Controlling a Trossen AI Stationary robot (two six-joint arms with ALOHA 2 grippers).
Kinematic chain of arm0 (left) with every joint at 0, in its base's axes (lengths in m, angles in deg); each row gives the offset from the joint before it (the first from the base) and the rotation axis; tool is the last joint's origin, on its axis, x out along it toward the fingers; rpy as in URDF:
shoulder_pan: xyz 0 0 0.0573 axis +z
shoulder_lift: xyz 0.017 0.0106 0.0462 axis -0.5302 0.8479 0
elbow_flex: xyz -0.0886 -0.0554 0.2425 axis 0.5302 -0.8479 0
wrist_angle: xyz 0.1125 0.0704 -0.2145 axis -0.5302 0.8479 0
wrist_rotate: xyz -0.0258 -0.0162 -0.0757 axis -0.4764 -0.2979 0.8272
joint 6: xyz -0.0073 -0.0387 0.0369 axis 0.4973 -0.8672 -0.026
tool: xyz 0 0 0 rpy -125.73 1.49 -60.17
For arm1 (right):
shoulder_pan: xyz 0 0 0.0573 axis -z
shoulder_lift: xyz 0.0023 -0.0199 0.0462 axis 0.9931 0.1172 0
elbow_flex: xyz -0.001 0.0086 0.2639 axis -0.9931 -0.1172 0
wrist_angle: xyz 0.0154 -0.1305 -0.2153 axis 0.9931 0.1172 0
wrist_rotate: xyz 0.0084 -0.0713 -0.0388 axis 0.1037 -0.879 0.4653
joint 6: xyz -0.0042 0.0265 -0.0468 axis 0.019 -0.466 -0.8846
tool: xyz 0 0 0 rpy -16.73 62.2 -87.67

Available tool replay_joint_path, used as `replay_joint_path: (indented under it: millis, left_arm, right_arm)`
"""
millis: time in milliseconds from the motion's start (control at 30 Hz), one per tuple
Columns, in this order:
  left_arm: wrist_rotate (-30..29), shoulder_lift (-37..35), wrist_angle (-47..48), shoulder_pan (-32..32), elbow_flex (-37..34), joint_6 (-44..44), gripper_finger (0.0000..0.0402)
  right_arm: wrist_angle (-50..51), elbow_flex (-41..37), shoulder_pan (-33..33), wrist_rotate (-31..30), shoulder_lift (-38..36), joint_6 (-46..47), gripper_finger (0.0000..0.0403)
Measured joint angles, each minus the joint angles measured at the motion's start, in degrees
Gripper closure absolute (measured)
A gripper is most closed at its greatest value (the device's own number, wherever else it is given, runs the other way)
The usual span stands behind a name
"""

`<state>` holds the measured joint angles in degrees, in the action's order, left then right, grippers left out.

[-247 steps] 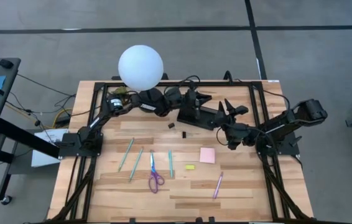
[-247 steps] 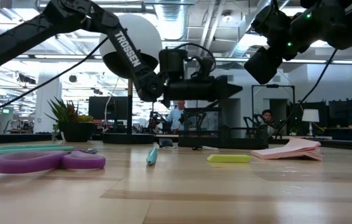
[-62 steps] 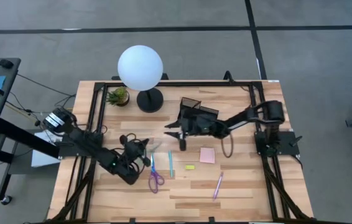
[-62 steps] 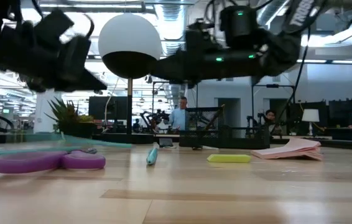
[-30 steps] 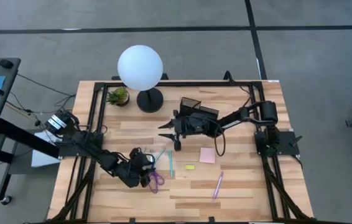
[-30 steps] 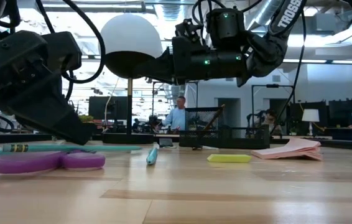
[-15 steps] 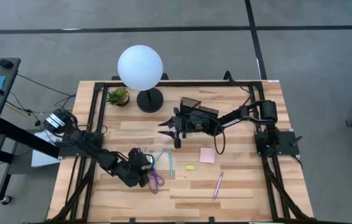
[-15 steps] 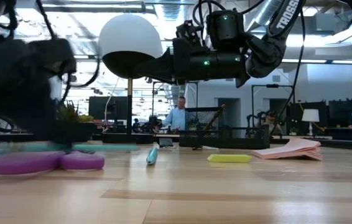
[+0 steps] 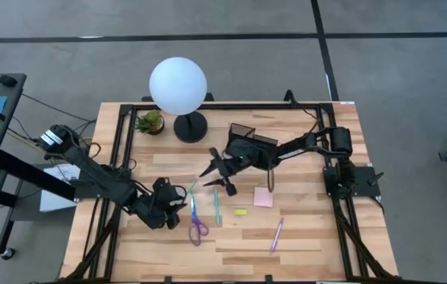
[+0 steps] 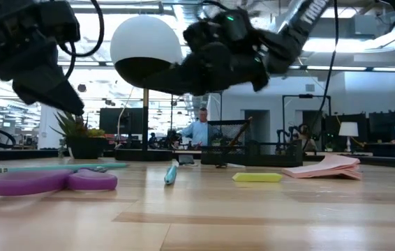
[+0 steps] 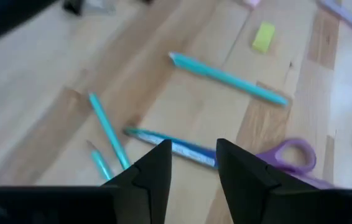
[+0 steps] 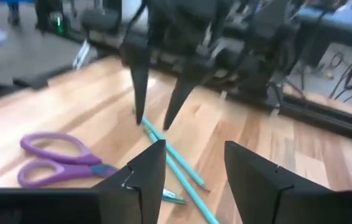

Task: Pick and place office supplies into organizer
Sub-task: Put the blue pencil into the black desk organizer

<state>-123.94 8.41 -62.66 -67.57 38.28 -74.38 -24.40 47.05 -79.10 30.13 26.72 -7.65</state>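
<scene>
Left gripper (image 9: 178, 199) hovers just left of purple scissors (image 9: 197, 223), fingers parted, holding nothing, poised over teal pens (image 9: 216, 207). Right gripper (image 9: 217, 173) above scissors, near organizer (image 9: 250, 147), fingers apart, empty, likely reaching for pen. Supplies lie loose on table (image 9: 310, 244).

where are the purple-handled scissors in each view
High view: purple-handled scissors lie at lower centre, beside the left gripper.
Low view: at far left on the table.
Left wrist view: at lower right.
Right wrist view: at lower left.
Shared landmark: the thin teal pen beside them.
</scene>
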Motion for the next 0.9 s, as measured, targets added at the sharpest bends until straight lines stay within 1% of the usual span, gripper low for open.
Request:
replay_joint_path:
  millis: [67,167,267,367,500,567,667,767,900]
  left_arm:
    - [-1.36,-1.04,1.31,0.00,0.00,0.08,0.0280]
    - [-1.63,-2.53,2.78,0.00,0.01,0.07,0.0280]
    - [-1.61,-3.20,5.98,0.00,0.00,-0.98,0.0280]
    - [-1.60,-3.18,7.89,0.00,0.00,-2.17,0.0280]
    - [-1.33,-3.21,8.34,0.00,0.00,-3.06,0.0280]
    - [-1.33,-4.22,9.15,0.00,0.00,-3.55,0.0281]
    - [-1.14,-6.27,9.90,-0.02,0.00,-3.90,0.0281]
    - [-0.42,-9.97,10.83,-0.10,0.00,-4.06,0.0281]
    - [-1.14,-15.70,12.32,-1.67,0.00,-3.67,0.0281]
  right_arm:
    - [9.97,4.82,-0.39,-1.24,0.61,-3.32,0.0233]
    - [21.26,10.53,-0.85,-4.16,3.10,-6.02,0.0223]
    - [23.85,14.53,-1.20,-4.23,6.32,-9.00,0.0217]
    - [24.21,18.08,-1.32,-4.35,9.27,-12.25,0.0216]
    - [28.53,22.92,-0.79,-3.55,13.14,-12.54,0.0219]
    - [30.64,24.92,-0.26,-0.63,15.21,-12.57,0.0221]
    - [28.91,27.58,0.36,2.26,18.98,-12.54,0.0225]
    - [26.08,30.48,1.41,4.88,22.13,-12.52,0.0229]
    - [25.14,31.97,3.66,13.69,23.33,-10.98,0.0234]
